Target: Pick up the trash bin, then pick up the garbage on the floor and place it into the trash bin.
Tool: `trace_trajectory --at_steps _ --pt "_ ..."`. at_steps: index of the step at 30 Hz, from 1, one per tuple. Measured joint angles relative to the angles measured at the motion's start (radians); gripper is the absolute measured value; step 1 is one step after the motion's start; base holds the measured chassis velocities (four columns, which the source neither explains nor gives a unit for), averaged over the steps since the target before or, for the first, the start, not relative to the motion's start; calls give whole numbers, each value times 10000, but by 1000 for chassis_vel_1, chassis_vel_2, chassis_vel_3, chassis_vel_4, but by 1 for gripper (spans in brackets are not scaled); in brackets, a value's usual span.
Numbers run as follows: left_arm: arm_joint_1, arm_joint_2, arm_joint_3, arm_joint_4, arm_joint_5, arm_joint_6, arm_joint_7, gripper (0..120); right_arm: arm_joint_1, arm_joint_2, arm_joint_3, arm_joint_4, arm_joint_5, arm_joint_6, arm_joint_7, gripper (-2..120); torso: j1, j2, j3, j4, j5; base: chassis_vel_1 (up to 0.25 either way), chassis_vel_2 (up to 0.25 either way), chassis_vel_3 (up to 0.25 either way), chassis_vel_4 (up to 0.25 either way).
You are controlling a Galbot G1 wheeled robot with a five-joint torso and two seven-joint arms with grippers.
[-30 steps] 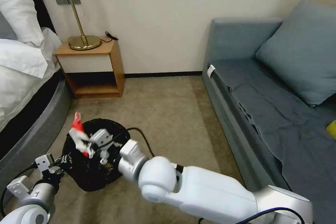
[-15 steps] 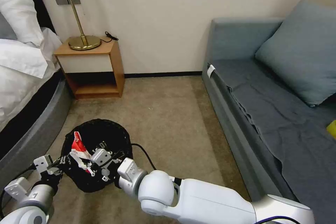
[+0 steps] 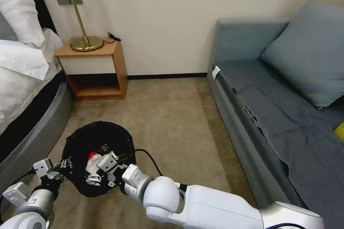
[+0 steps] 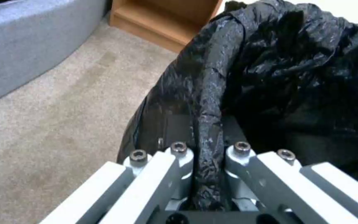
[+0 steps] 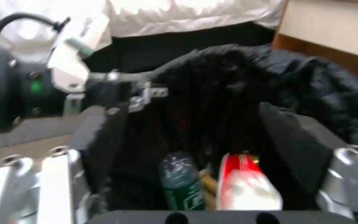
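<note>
The left gripper is clamped on the rim of the trash bin, at the bin's left side; in the left wrist view the crinkly black liner is seen pinched between the two closed fingers. The bin is thereby held on the floor, beside the grey bed base.

Over the last second the red snack packet has been carried from above the rim down into the bin's mouth, and the right gripper has followed it inside. In the right wrist view the fingers are spread wide with the packet lying between them untouched, so release is judged complete. A clear bottle with green label and a brown crumpled piece lie beside it at the bottom.

This item is therefore judged deposited; no further litter is visible on the carpet.

The liner is thin, glossy and heavily wrinkled; the packet is flat, crinkled foil; the bottle is a rigid cylinder. The carpet is short-pile and beige-brown.
</note>
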Motion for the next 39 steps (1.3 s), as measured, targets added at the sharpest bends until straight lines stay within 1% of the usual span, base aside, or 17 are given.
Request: trace_trajectory --at_steps 4,6,7,10,11,14,15,19,20,21,23,25,26,31,34,36,39 --pt "-32 0 18 105 -7 0 -5 4 -147 -192 628 215 -307 -40 246 98 1 0 0 1 0 0 0 0 0" --pt "-80 6 70 217 -157 50 -73 4 -347 -578 1411 483 -657 -31 463 99 1 0 0 2 2 0 0 0 0" --pt "-80 6 70 217 -157 50 -73 4 -347 -578 1411 483 -657 -31 463 99 1 0 0 2 2 0 0 0 0" --pt "-166 26 172 364 -565 300 -331 4 -956 -1587 2857 988 -1294 129 682 100 0 -1 0 1 2 0 0 0 0" --pt "-166 26 172 364 -565 300 -331 4 -956 -1587 2857 988 -1294 129 682 100 0 -1 0 1 2 0 0 0 0" --pt "-280 31 334 503 -974 606 -744 4 -1943 -2460 4164 1539 -2060 260 653 100 1 -1 0 -3 4 0 0 0 0" --pt "-280 31 334 503 -974 606 -744 4 -1943 -2460 4164 1539 -2060 260 653 100 1 -1 0 -3 4 0 0 0 0" --pt "-370 -20 533 577 -1336 1267 -1510 4 -3439 -3060 5768 2239 -3054 401 622 100 0 0 0 -4 4 0 0 0 0" --pt "-397 -32 594 582 -1465 1441 -1821 4 -3761 -3110 6191 2395 -3231 434 621 100 1 0 0 1 3 0 0 0 0" --pt "-397 -32 594 582 -1465 1441 -1821 4 -3761 -3110 6191 2395 -3231 434 621 100 1 0 0 1 3 0 0 0 0" --pt "-479 -63 693 662 -1673 1669 -2364 4 -4387 -3160 6949 2630 -3510 570 589 100 0 0 0 -1 2 0 0 0 0" --pt "-516 -87 747 743 -1684 1702 -2477 4 -4943 -3136 7650 2812 -3768 723 462 100 1 0 0 0 2 0 0 0 0" --pt "-516 -87 747 743 -1684 1702 -2477 4 -4943 -3136 7650 2812 -3768 723 462 100 1 0 0 0 2 0 0 0 0" --pt "-520 -114 931 957 -1542 1612 -2311 4 -6817 -2919 9333 3417 -4167 1229 -113 100 0 0 0 0 0 0 0 0 0" --pt "-516 -117 990 984 -1518 1592 -2277 4 -7324 -2818 9749 3619 -4231 1322 -193 100 1 0 -1 -1 1 0 0 0 0" --pt "-509 -135 1036 1010 -1482 1563 -2240 8 -7705 -2671 10046 3783 -4305 1395 -229 100 0 0 -1 -1 -1 0 0 0 0" --pt "-461 -155 1096 1086 -1215 1338 -2122 20 -8359 -2254 10411 3983 -4549 1570 -242 100 0 0 -1 -1 1 0 0 0 0"
